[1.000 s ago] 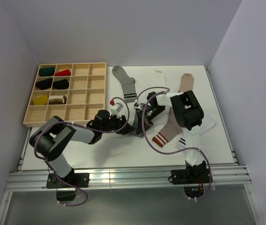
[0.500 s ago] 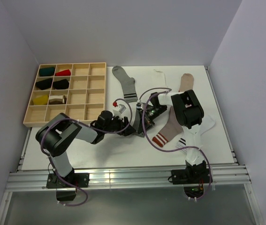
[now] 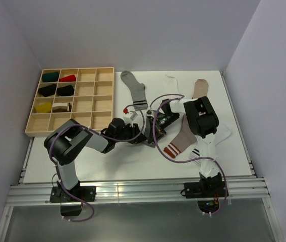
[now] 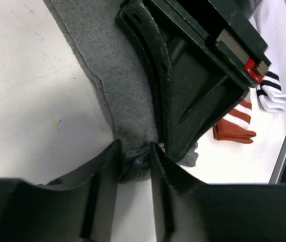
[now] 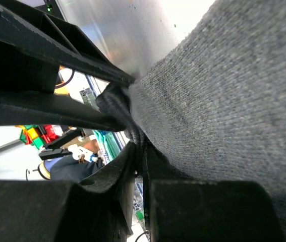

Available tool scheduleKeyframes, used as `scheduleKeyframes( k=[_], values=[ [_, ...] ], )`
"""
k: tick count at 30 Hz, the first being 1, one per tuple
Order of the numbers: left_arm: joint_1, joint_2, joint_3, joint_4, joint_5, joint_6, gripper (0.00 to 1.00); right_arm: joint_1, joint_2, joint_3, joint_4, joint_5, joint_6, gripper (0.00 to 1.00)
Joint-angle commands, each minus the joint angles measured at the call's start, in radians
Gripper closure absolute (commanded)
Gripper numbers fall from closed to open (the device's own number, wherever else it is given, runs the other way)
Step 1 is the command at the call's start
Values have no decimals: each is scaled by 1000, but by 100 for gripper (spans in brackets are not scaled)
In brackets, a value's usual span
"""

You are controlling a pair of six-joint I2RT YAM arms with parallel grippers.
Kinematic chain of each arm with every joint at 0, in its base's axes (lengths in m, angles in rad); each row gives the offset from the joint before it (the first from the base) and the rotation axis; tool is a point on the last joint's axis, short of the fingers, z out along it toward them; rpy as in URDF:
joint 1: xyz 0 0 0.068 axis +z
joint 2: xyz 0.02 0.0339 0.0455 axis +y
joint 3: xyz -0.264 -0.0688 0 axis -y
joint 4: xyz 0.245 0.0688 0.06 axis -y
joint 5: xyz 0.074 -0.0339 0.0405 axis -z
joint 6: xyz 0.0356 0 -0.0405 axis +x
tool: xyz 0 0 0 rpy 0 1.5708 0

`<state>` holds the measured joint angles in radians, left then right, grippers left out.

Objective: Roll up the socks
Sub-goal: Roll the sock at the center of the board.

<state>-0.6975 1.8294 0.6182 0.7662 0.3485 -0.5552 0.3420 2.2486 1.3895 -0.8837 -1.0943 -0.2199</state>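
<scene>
Tray point(image 3: 113, 93) with wooden compartments is sitting at the left of the white table point(image 3: 107, 161), holding a few rolled socks point(image 3: 49, 91). Left claw point(image 4: 135, 151) is reaching across to the table's middle and pinching a bunched edge of the dark sock point(image 4: 112, 75), its fingers nearly together on the knit. That sock is lying on the table between the two claws. Right claw point(image 5: 141, 151) is meeting it from the other side, fingers closing tight on the same sock's fabric. Beyond them, a striped grey sock point(image 3: 136, 93) is lying flat. Further right, a taupe sock point(image 3: 183, 135) with red and white bands is lying just beside the right arm, with a black-striped white sock point(image 3: 197, 152) near it.
</scene>
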Motion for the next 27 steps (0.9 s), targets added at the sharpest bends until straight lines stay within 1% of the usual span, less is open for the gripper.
scheduleKeyframes(
  k=[1,2,5,6,8,9,10,11,12,14,15,16,17,18,19,20,21,23,25,26,27],
  values=[
    [-7,44,25,-48,-35,-18,65,-9,12,34,5,14,8,100],
    [-7,44,29,-62,-45,-25,67,-8,9,34,6,13,8,100],
    [-7,39,41,-117,-62,-51,76,-9,2,36,12,31,11,100],
    [-8,30,49,-143,-66,-60,81,-9,-4,34,14,40,11,100],
    [-14,13,63,-233,-104,-74,90,-8,-20,28,32,71,22,96],
    [-19,-8,69,-266,-118,-83,99,-9,-47,25,41,83,28,93],
    [-20,-21,72,-292,-137,-89,100,-9,-63,20,64,96,34,92],
    [-22,-34,75,-357,-153,-95,100,-9,-78,10,77,109,39,90],
    [-28,-54,81,-389,-163,-103,100,-9,-101,3,87,135,47,85],
    [-37,-77,97,-491,-210,-109,100,-9,-158,-13,126,165,56,80],
    [-49,-96,103,-522,-220,-115,100,-9,-174,-18,137,198,59,76],
    [-56,-105,115,-553,-235,-120,100,-9,-208,-23,153,212,62,74],
    [-69,-113,123,-617,-259,-132,100,-8,-225,-26,160,221,60,72],
    [-74,-123,132,-648,-272,-137,100,-9,-239,-29,166,247,62,68],
    [-83,-130,152,-718,-298,-150,100,-8,-273,-32,173,258,57,66],
    [-86,-130,163,-719,-298,-158,100,-9,-288,-33,176,269,54,66],
    [-86,-133,172,-763,-305,-166,100,-9,-305,-35,178,280,50,64],
    [-88,-130,205,-837,-304,-192,100,-11,-367,-49,192,323,27,64],
    [-89,-128,242,-918,-301,-206,100,-12,-427,-84,259,367,25,65],
    [-89,-130,256,-945,-302,-216,100,-14,-501,-122,284,404,21,65],
    [-88,-133,282,-973,-304,-218,100,-17,-535,-141,308,418,16,65]
  ],
)
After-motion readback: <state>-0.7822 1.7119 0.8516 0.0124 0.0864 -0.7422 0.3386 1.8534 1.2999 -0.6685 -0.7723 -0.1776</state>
